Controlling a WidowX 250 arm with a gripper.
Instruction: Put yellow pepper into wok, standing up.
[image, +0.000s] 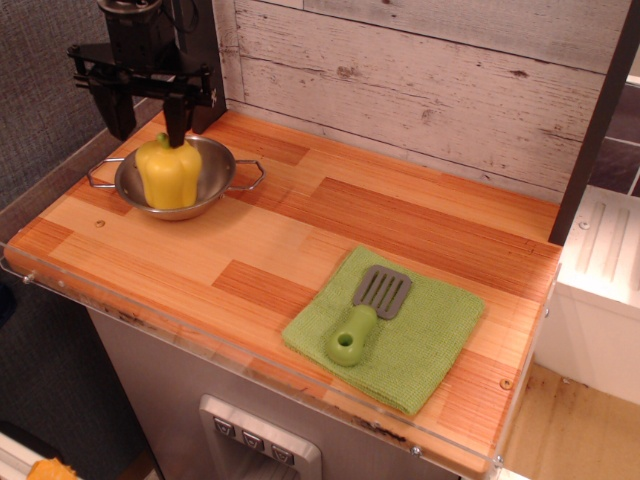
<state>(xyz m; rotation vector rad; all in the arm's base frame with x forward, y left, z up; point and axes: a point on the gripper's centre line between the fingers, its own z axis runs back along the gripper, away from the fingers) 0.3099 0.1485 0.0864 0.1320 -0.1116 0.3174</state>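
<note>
Fingers (145, 118) stand spread wide, gripping nothing, above the glossy yellow toy bell pepper (169, 174), upright inside the shiny round steel wok (212, 192). You should lift straight up, clear of its stem.
</note>
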